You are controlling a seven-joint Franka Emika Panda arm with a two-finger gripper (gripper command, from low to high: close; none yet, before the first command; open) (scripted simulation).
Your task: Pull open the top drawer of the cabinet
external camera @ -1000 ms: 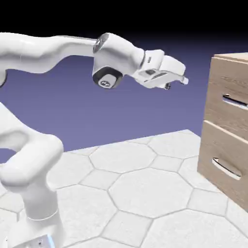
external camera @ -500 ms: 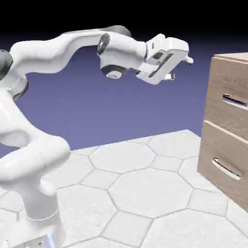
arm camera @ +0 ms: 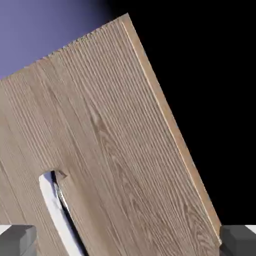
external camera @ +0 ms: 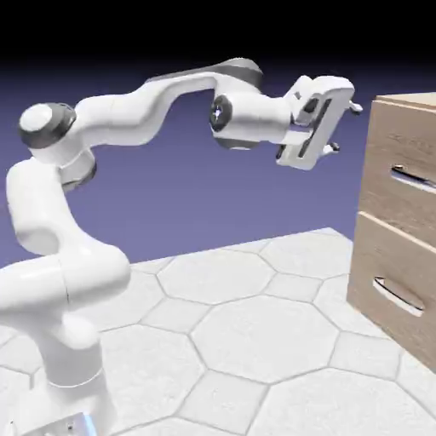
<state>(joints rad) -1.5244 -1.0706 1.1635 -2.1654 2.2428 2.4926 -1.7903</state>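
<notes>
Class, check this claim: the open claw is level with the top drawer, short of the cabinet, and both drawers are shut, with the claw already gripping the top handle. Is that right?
Not quite. The claw grips nothing: in the exterior view it is open in the air, apart from the cabinet. The top drawer and the lower drawer are shut, and the top handle is untouched.

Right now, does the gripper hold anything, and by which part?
Nothing is held. The gripper is open, short of the top drawer, not touching its handle.

No readable text, label, brand, number or sign shows in either view.
</notes>
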